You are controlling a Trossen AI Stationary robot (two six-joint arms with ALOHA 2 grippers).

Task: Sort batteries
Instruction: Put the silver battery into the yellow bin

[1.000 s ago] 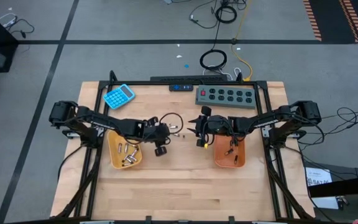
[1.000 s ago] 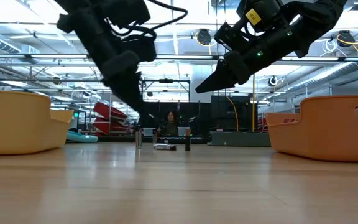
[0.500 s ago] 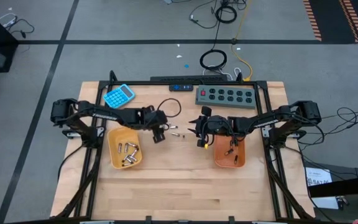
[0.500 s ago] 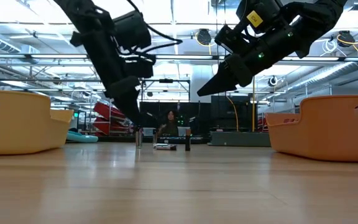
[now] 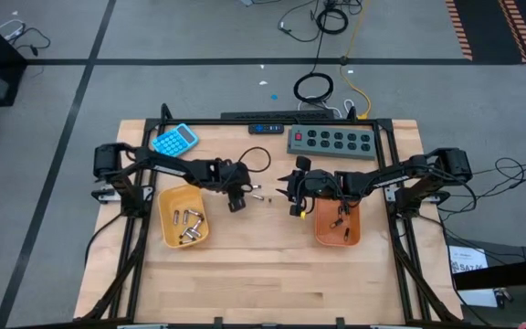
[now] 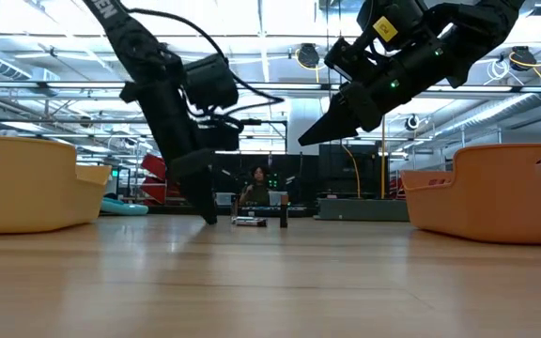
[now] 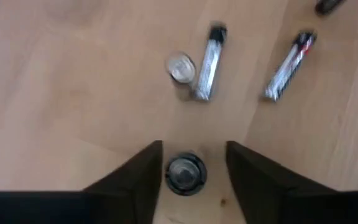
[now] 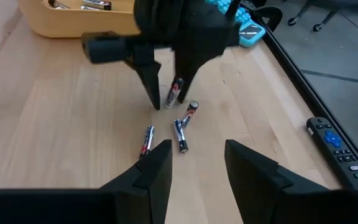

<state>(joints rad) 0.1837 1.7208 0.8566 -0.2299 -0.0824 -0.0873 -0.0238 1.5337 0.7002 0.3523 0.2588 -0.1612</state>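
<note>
Left gripper (image 7: 193, 163) is down at the table with its jaws spread around an upright battery (image 7: 186, 173), which stands end-up between the two fingers without touching either. Nothing is held yet. Just past it stand another upright cell (image 7: 181, 66) and, touching that one, a lying cell (image 7: 207, 55); a further lying cell (image 7: 289, 66) is a little apart. In the right wrist view the same loose group (image 8: 178, 122) lies on bare wood under the left arm.

Right gripper (image 5: 294, 193) hangs above the table beside the orange tray (image 5: 353, 236), fingers parted and empty. The yellow tray (image 5: 167, 233) already holds several cells (image 5: 187, 227), and a few dark ones (image 5: 341, 217) sit in the orange tray.

The likely trouble is the closing squeeze. The upright battery is a small round thing on a narrow end; if one finger meets it first, it may tip over or roll out of the gap. The neighbours are close, so a finger sweeping forward could knock over the standing one or scatter the lying ones. A grip too near the top could also let the cell pivot and drop on the way to a tray.
</note>
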